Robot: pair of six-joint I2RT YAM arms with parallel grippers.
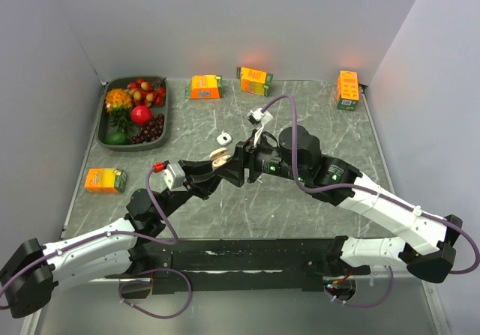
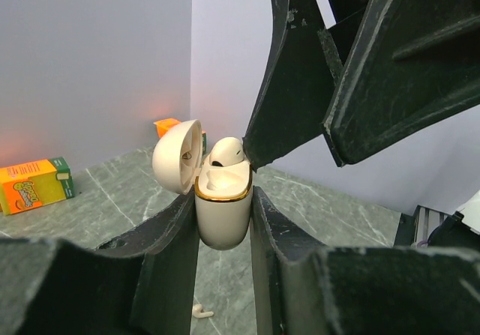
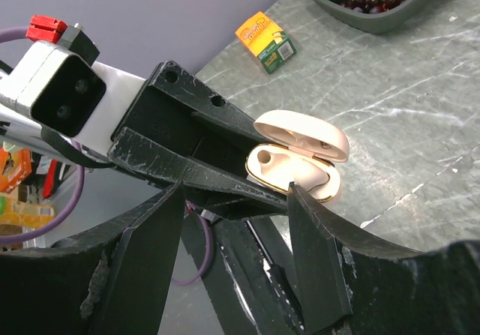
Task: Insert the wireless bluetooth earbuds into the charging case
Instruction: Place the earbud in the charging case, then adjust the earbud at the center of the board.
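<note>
Nearest me, both arms are reaching in from the table's (image 1: 300,207) near edge, and the trouble could be starting where they meet. The left gripper (image 1: 214,164) is clamping the charging case (image 2: 223,215) upright by its sides, lid hanging open. One earbud (image 2: 227,153) is sitting high in its well (only half seated, I'd judge). A fingertip (image 2: 266,140) of the right gripper (image 1: 241,164) is hovering right beside that bud. A sideways nudge rather than a straight push down could be flicking it out, or twisting the smooth case in its grip. The right jaws are standing apart, carrying nothing.

Under the case, a tiny white scrap (image 2: 199,310) is lying on the table. It is possibly the other earbud, though too small to tell.

The left arm is stretching low from the left corner, wrist tilting upward. The right arm is bending at its elbow and pointing its gripper leftward at the case.

Farther off, a white holed piece (image 1: 223,137), an orange carton (image 1: 204,87) and the fruit tray (image 1: 127,147) are lying well apart from all this.
</note>
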